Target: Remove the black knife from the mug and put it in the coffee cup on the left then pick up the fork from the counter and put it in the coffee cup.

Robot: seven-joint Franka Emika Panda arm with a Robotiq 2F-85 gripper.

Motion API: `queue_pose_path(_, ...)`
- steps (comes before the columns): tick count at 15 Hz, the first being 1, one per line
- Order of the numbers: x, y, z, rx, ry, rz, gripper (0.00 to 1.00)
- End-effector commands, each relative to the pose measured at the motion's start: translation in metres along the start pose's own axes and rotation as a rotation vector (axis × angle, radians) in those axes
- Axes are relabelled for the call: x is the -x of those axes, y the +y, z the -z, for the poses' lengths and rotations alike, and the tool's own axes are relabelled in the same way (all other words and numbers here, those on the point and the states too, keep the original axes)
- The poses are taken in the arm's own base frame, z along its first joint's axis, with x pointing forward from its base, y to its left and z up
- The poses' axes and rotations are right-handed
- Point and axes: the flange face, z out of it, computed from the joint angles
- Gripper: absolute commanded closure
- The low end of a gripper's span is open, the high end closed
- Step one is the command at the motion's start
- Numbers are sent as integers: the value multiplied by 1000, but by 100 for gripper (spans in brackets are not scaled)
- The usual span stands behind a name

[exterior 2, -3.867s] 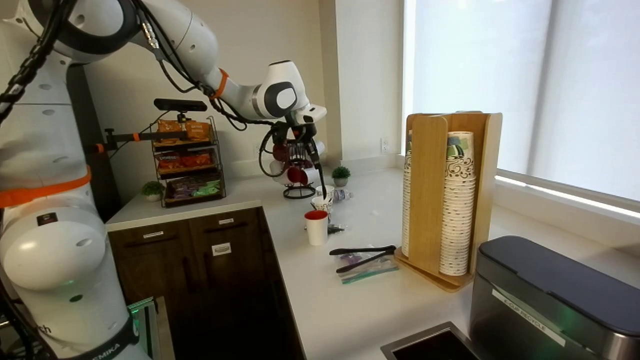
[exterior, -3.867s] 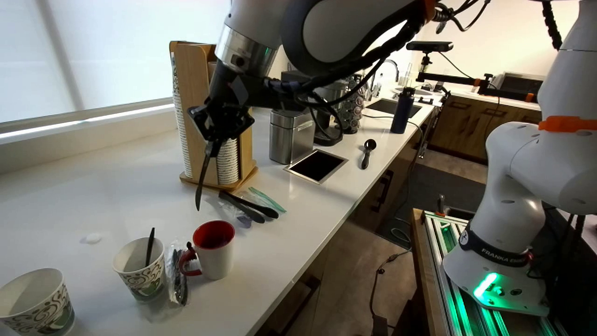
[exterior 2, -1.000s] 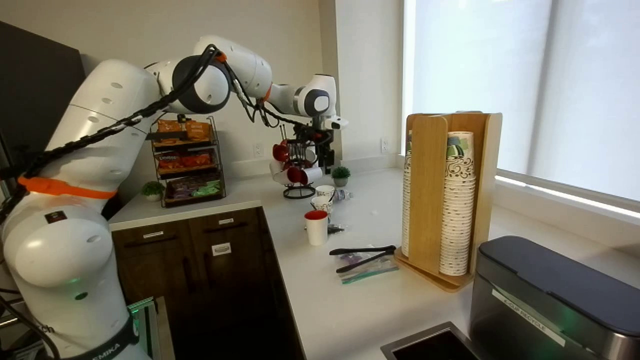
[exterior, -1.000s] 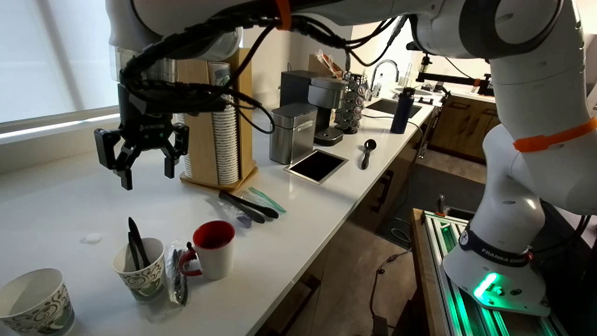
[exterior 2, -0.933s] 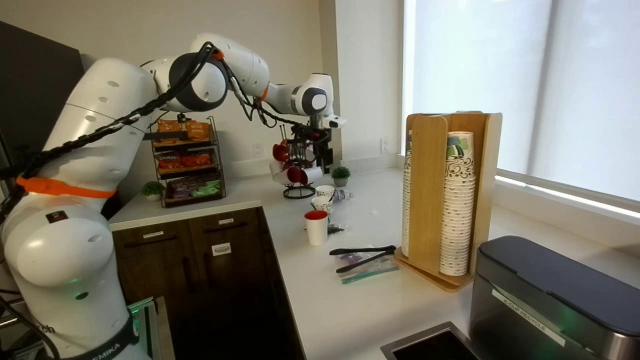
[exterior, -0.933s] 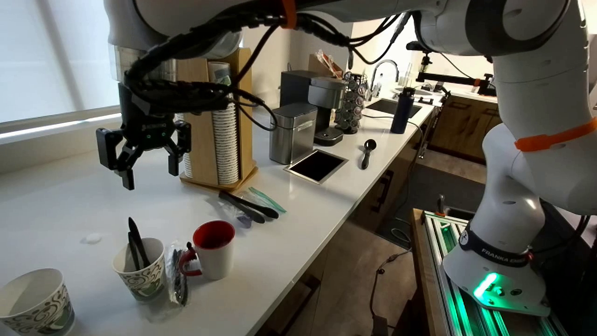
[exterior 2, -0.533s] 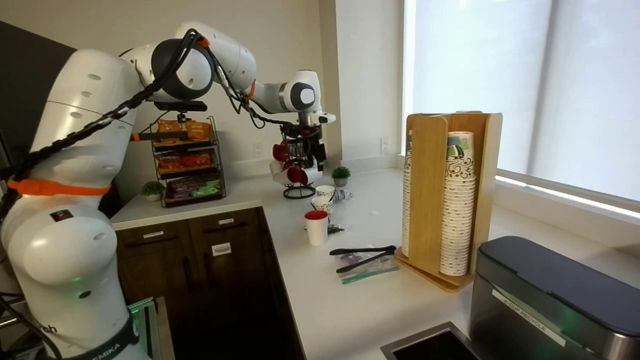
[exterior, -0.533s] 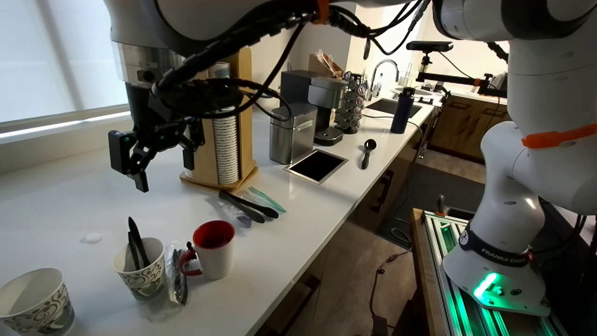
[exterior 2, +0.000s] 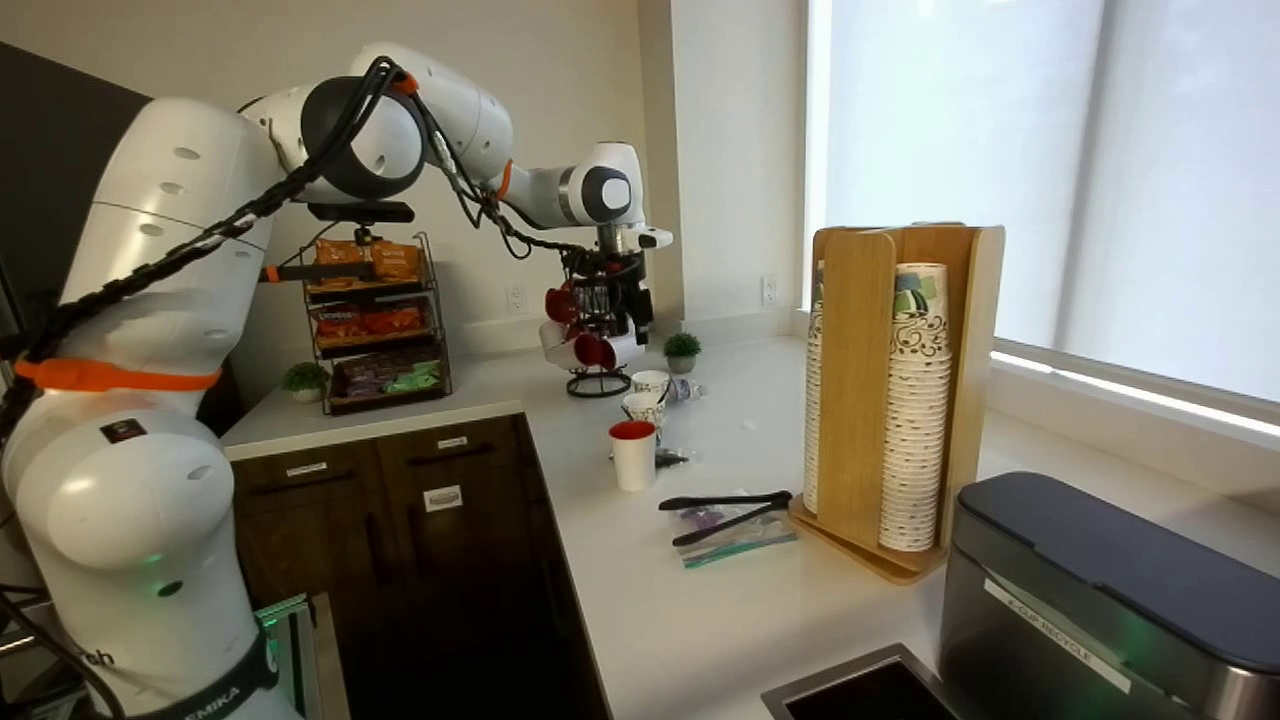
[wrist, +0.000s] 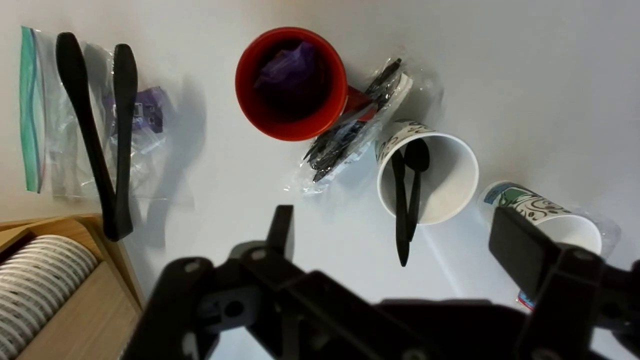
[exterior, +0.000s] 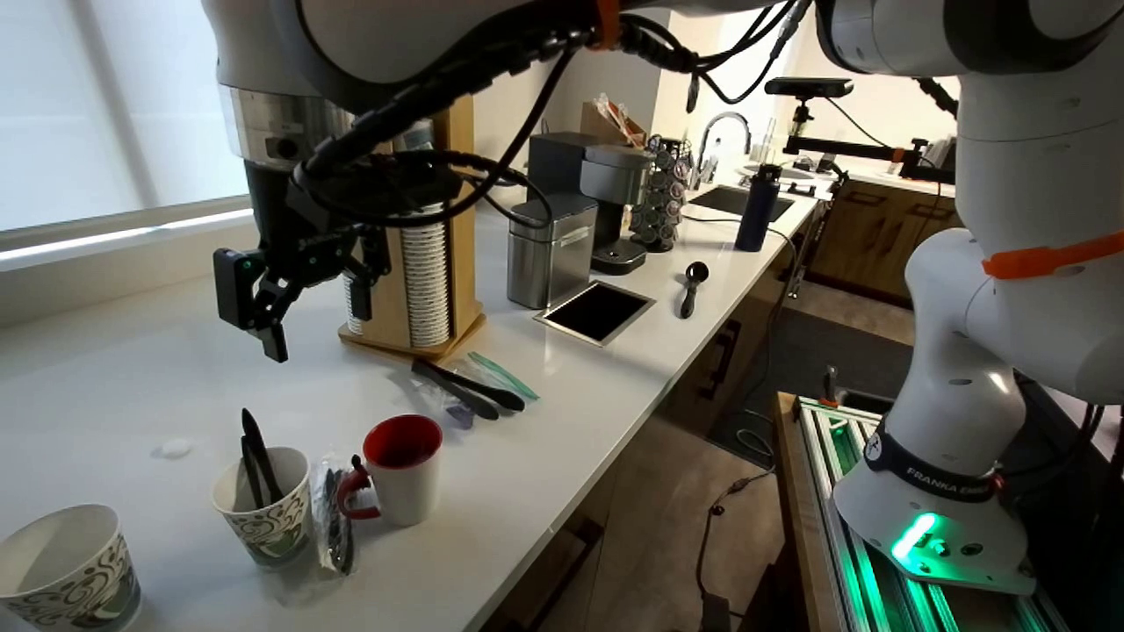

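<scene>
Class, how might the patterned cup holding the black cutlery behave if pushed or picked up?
The patterned cup looks thin-walled, so it may well dent if squeezed hard. With its base narrower than its rim, and the black knife and spoon jutting past the rim, it could tip if pushed near the top.

Smooth mug [exterior: 410, 490], paper coffee cup [exterior: 269, 528], glossy counter [exterior: 505, 478], plastic knife [wrist: 401, 215], wooden rack [exterior 2: 858, 380], shiny metal bin [exterior: 529, 274]
</scene>
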Motion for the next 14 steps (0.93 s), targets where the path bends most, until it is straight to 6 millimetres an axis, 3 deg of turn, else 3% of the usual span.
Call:
queue_pose_path(1, 0, -1, 1, 0, -1, 0, 0)
queue_pose_path(8, 38, -38, -32, 255, 21, 111, 0)
queue_pose_path(14, 67, -31, -47, 383, 9, 414, 0)
